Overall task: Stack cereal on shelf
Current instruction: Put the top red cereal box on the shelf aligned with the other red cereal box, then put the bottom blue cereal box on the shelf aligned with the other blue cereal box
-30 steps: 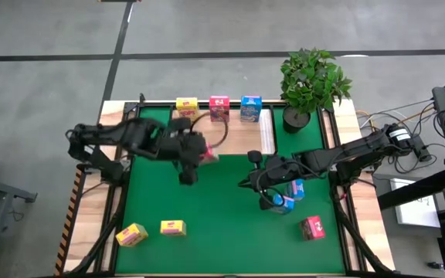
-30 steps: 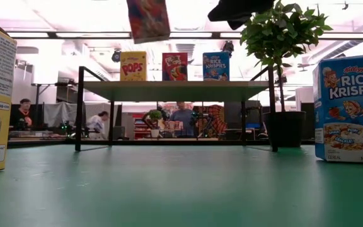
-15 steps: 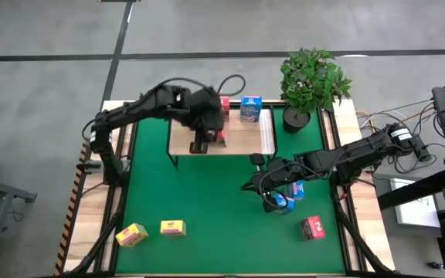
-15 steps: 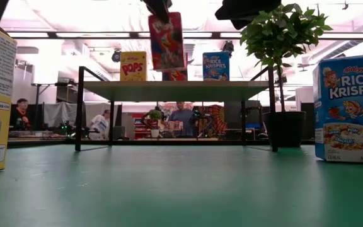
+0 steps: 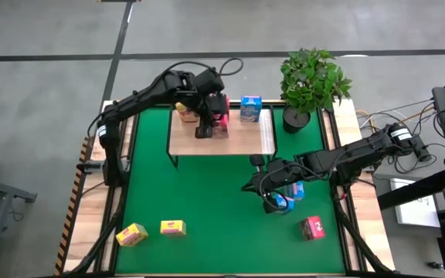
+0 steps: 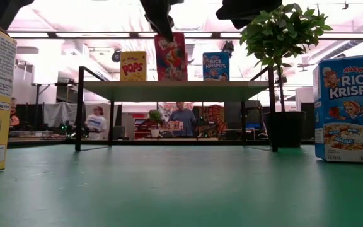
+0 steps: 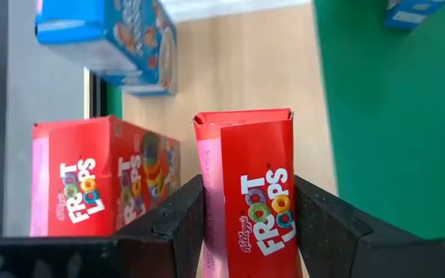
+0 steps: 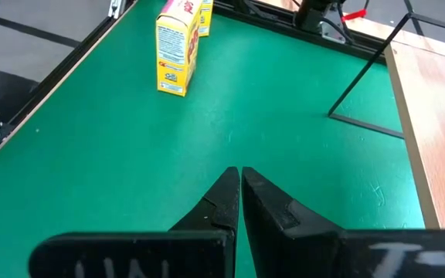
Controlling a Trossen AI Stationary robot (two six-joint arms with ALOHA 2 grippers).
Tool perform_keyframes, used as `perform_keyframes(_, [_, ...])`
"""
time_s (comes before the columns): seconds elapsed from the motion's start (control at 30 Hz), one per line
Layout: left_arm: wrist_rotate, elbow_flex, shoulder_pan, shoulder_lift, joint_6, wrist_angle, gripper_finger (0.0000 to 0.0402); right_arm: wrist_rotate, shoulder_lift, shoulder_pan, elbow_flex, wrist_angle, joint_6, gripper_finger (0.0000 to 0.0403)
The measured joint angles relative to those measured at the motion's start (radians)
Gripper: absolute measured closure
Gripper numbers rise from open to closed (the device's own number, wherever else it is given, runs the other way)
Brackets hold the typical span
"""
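Note:
My left gripper (image 5: 205, 127) is over the light-wood shelf (image 5: 242, 139), shut on a red Froot Loops cereal box (image 7: 253, 185). A second red box (image 7: 91, 185) stands on the shelf right beside the held one. A yellow box (image 6: 133, 65) and a blue box (image 6: 215, 65) stand on the shelf to either side. My right gripper (image 8: 240, 174) hangs shut over the green mat (image 5: 207, 201), close to a blue box (image 5: 293, 191) standing there. My left gripper pinches the red box between its two fingers (image 7: 178, 220), one on each of two opposite sides (image 7: 230, 232), near the box's upper end. The fingers slant down from above. The box hangs slightly tilted, its lower end (image 6: 172, 77) level with the shelf top; whether it touches the shelf I cannot tell.
Two yellow boxes (image 5: 131, 234) (image 5: 173, 228) lie near the mat's front left and a red one (image 5: 313, 228) at the front right. A potted plant (image 5: 311, 81) stands at the shelf's right end. A white strip (image 5: 267, 133) runs along that end.
My left gripper has carried the red box from above the mat toward the table's far edge, out over the shelf, and down. The box has turned with the wrist and now hangs at shelf height beside the other red box.

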Motion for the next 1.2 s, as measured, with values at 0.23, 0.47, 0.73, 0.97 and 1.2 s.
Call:
perform_keyframes(0.23, [0.004, -0.001, 0.012, 0.037, 0.000, 0.005, 0.0241, 0.000, 0.000, 0.000, 0.000, 0.001, 0.009, 0.0394])
perform_keyframes(0.47, [0.005, 0.000, 0.012, 0.043, 0.007, -0.001, 0.0203, 0.000, 0.000, 0.000, 0.000, 0.001, 0.009, 0.0394])
perform_keyframes(0.73, [-0.006, 0.069, 0.004, 0.043, 0.011, -0.026, 0.0165, 0.001, 0.000, 0.000, 0.000, 0.006, 0.009, 0.0394])
perform_keyframes(0.97, [-0.014, 0.130, -0.031, -0.014, -0.063, -0.046, 0.0161, 0.001, 0.000, 0.000, 0.000, 0.009, -0.003, 0.0394])
perform_keyframes(1.2, [-0.013, -0.002, -0.164, -0.177, -0.147, 0.022, 0.0161, 0.004, 0.000, 0.000, 0.000, 0.033, -0.020, 0.0394])
